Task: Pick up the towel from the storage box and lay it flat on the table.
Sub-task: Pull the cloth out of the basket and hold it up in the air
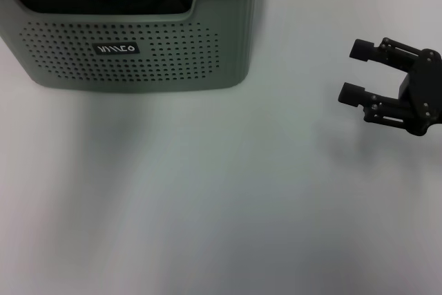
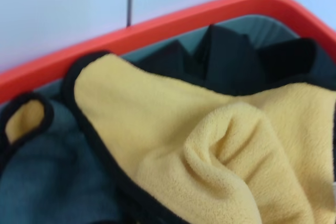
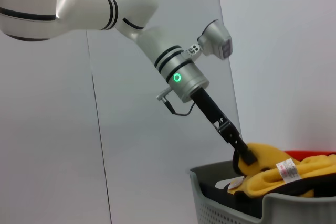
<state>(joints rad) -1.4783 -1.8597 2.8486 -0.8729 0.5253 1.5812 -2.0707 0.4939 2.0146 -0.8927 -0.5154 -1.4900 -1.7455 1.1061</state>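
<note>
towel [image 2: 210, 145] bunched in storage box [image 1: 138, 53], no clear axis

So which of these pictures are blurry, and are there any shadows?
Left wrist view: the towel fills the frame, soft-focused. Head view: faint grey shadows on the table below the box and beside the open right end effector. Right wrist view: sharp, evenly lit.

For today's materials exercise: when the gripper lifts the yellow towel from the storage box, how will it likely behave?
The towel lies in soft folds, so it will probably drape limply. Its fleecy surface suggests a good grip. The left gripper is at the cloth in the storage box, and neighbouring black fabric might drag along.
</note>
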